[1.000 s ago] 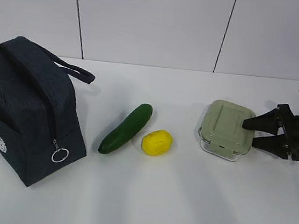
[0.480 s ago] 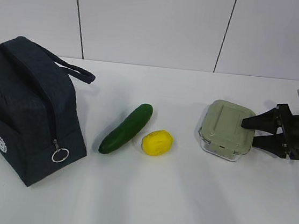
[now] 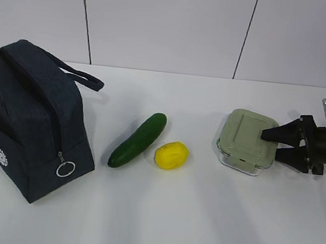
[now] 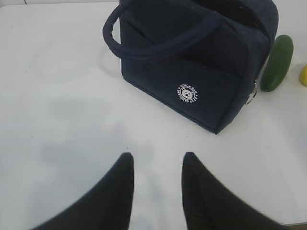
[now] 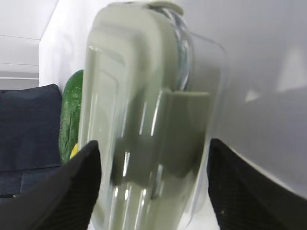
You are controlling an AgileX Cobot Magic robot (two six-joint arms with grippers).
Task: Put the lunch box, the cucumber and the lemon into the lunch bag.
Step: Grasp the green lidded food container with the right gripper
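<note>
White wall panels stood behind a plain white table (image 3: 157, 227), and everything for the job was laid out in a row on it. At the far left sat the lunch bag (image 3: 24, 124), its zipper closed and the ring pull hanging at the near end. Cucumber (image 3: 138, 140) and lemon (image 3: 171, 155) lay side by side in the middle, very close to each other, possibly touching. Off to the right was the lunch box (image 3: 246, 140), flat on the table, green lid up.

That was where the action was. The right tool (image 3: 278, 144) had its fingers spread wide and lay level at the box's right edge, one tip over the lid, one lower by the clear wall. In the wrist view the box filled the gap between the two fingers, with no daylight on either side, but nothing was pinched yet.

Good play from there, by my reading: slide in deeper, straddle lid and base squarely, then squeeze, because that smooth wall looked slippery.

The left tool (image 4: 156, 167) hung half-spread and empty over bare table near the bag, which I'd say wanted unzipping first.
</note>
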